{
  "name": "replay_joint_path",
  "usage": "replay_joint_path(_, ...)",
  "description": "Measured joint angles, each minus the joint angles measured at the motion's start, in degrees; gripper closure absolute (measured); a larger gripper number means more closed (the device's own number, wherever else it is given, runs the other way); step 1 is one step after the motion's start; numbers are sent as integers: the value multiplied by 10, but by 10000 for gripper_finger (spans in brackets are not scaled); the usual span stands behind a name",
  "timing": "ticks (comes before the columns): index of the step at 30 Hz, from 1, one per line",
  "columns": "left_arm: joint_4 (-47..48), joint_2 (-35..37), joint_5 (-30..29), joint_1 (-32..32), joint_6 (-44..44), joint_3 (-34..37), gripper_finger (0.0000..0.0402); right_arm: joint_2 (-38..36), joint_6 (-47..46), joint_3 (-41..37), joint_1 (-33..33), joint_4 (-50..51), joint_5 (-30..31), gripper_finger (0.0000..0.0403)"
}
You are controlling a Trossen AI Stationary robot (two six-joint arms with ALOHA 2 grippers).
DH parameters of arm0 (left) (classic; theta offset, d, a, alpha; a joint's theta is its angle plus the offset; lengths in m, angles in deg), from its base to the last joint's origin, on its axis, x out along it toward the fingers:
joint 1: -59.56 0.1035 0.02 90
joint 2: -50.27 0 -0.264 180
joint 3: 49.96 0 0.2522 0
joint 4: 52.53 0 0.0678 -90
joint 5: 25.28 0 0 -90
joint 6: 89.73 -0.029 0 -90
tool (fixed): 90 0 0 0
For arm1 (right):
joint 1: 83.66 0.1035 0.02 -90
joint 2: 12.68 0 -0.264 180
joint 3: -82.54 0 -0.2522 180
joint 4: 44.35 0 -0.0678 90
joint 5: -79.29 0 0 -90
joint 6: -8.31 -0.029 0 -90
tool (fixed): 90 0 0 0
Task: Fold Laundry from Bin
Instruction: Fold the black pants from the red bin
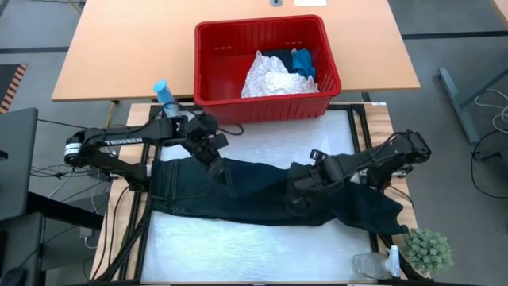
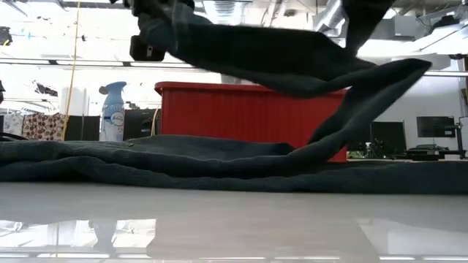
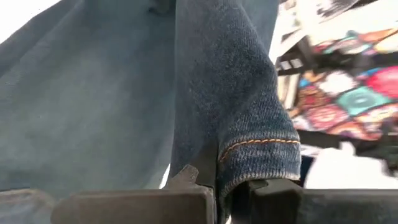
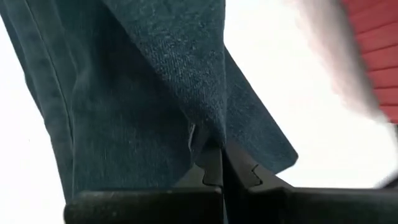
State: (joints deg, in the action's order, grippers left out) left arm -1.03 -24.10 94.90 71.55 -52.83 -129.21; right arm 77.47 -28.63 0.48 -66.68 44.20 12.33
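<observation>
The red bin (image 1: 214, 75) stands at the far edge of the bench (image 1: 238, 246), holding a white crinkled cloth (image 1: 266, 77), a small blue item (image 1: 303, 62) and a dark piece (image 1: 275, 54). In front of the bin, dark jeans (image 1: 254, 191) lie spread across the bench. The left gripper (image 1: 215, 161) is clamped on the jeans' hem, and the right gripper (image 1: 302, 187) is pinched tight on a fold.

Dark jeans (image 2: 219, 164) across the table — lifted fold above, red bin (image 2: 248, 113) behind
</observation>
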Motion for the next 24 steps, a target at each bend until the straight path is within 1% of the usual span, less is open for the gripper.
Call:
replay_joint_path(2, 29, 0, -18, -7, -18, 0, 401, 0, 1, 0, -16, -22, -24, 387)
replay_joint_path(6, 81, -3, -45, -26, -51, 0, 401, 0, 6, 0, -31, -50, -28, 387)
replay_joint_path(12, 138, 5, -104, -47, -33, 0, 401, 1, 44, 0, -50, -96, -39, 387)
replay_joint_path(19, 193, 38, -125, -52, -3, 0, 401, 2, 93, 0, -77, -176, -49, 387)
replay_joint_path(24, 235, 49, -118, -52, 4, 0, 401, 9, 141, 0, -93, -213, -61, 387)
